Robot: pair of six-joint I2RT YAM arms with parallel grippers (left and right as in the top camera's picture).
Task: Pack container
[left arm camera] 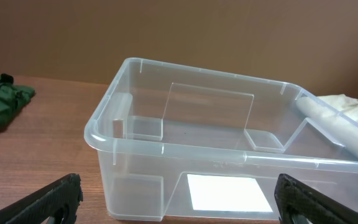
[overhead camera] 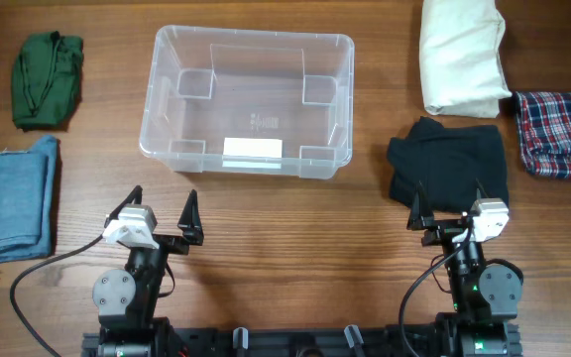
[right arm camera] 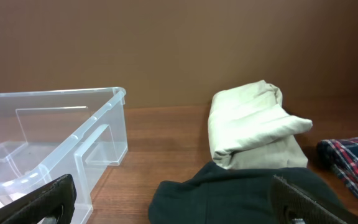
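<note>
The clear plastic container (overhead camera: pixel 249 99) stands empty at the table's middle back, a white label on its front wall; it also fills the left wrist view (left arm camera: pixel 229 162) and shows at the left of the right wrist view (right arm camera: pixel 48 143). My left gripper (overhead camera: pixel 160 216) is open just in front of the container, nothing between its fingers (left arm camera: pixel 48 202). On the right, my other gripper (overhead camera: pixel 448 210) is open at the near edge of a folded black garment (overhead camera: pixel 449 164), whose dark cloth (right arm camera: pixel 241 196) lies below its fingers (right arm camera: pixel 303 199).
A dark green bag (overhead camera: pixel 48 79) and folded blue denim (overhead camera: pixel 8 198) lie at the left. A cream folded cloth (overhead camera: pixel 462 55) and a red plaid garment (overhead camera: pixel 561 134) lie at the right. Bare wood runs between the two grippers.
</note>
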